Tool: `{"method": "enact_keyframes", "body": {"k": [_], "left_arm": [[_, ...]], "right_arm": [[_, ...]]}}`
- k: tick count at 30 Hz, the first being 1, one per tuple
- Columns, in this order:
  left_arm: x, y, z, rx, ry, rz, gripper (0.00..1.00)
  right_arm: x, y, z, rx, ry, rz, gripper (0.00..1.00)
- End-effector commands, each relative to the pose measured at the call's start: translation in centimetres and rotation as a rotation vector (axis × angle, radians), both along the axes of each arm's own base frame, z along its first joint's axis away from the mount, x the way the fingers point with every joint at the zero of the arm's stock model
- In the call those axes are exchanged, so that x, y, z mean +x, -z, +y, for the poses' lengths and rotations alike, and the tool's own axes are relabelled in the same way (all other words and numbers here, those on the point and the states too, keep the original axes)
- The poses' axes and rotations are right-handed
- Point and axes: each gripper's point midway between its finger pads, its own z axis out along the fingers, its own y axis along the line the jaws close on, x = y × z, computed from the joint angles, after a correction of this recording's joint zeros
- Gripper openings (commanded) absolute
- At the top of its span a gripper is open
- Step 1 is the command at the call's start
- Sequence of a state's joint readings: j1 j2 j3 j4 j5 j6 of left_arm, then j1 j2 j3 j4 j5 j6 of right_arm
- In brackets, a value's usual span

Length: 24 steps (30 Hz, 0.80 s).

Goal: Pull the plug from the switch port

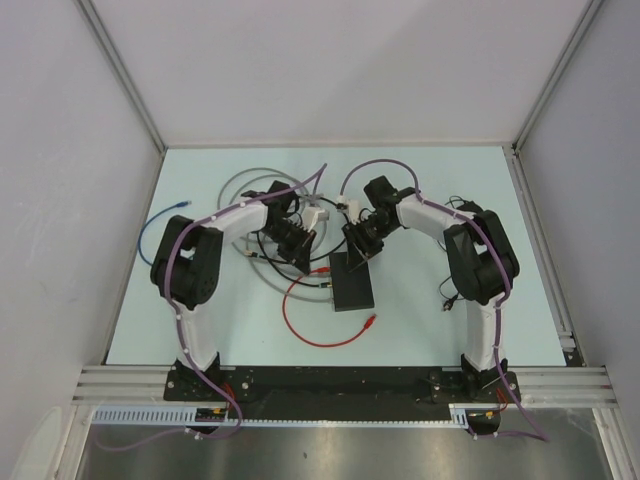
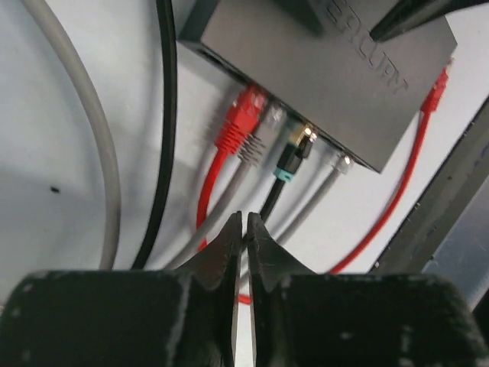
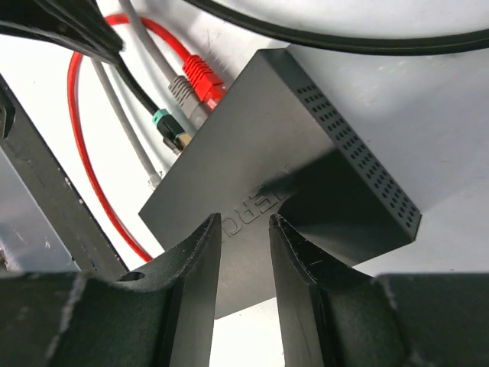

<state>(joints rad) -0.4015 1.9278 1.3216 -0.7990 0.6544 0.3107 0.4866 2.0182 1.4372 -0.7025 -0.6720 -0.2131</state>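
Switch [image 1: 352, 285]: small flat matte-black rectangular box, lying flat on the pale surface [image 1: 450, 190] between the two arms, its socket edge facing the left arm

Plugs: four are sitting side by side in that edge: a red booted plug [image 2: 243, 115], a grey booted plug [image 2: 260, 138], a black plug with a teal collar [image 2: 294, 149] and a clear plug on a thin grey lead [image 2: 341, 160]; all are looking fully seated

Left arm: the left end effector [image 2: 244, 229] is hovering near the row, fingers together with only a hairline slit and nothing showing between them; the teal-collared plug's black lead is passing behind the tips, contact unclear

Right arm: the right end effector [image 3: 243, 222] is hanging over the switch top, fingers apart and holding nothing; whether it is pressing down cannot be told

Handling: the switch is looking light and likely to slide when tugged, so it is probably needing bracing; the plug bodies are looking small, rigid and probably latched, their leads soft

Hold: judging by alignment, the red booted plug is the target; gripping its hard body beside the socket, not the lead, is looking safest
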Motion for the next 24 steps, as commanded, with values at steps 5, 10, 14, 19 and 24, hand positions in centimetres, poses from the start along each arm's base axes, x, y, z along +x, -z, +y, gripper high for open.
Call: {"method": "enact_keyframes", "body": {"k": [5, 10, 14, 19, 24], "left_arm": [[4.3, 1.6, -0.9, 0.031, -0.039, -0.124, 0.13], [4.5, 2.7, -1.5, 0.016, -0.045, -0.098, 0.38], [3.4, 2.8, -3.0, -0.077, -0.024, 0.004, 0.46], [2.8, 2.6, -4.4, -0.150, -0.033, 0.098, 0.47], [2.7, 3.3, -4.6, -0.149, -0.035, 0.137, 0.45]], "right_arm": [[0.6, 2.3, -1.5, -0.125, 0.015, -0.066, 0.38], [0.2, 2.4, -1.2, -0.131, -0.002, -0.064, 0.38], [-0.2, 2.5, -1.1, -0.137, -0.017, -0.063, 0.38], [-0.7, 2.9, -1.2, -0.147, -0.027, -0.062, 0.38], [-0.9, 3.2, -1.1, -0.150, -0.026, -0.058, 0.38]]}}
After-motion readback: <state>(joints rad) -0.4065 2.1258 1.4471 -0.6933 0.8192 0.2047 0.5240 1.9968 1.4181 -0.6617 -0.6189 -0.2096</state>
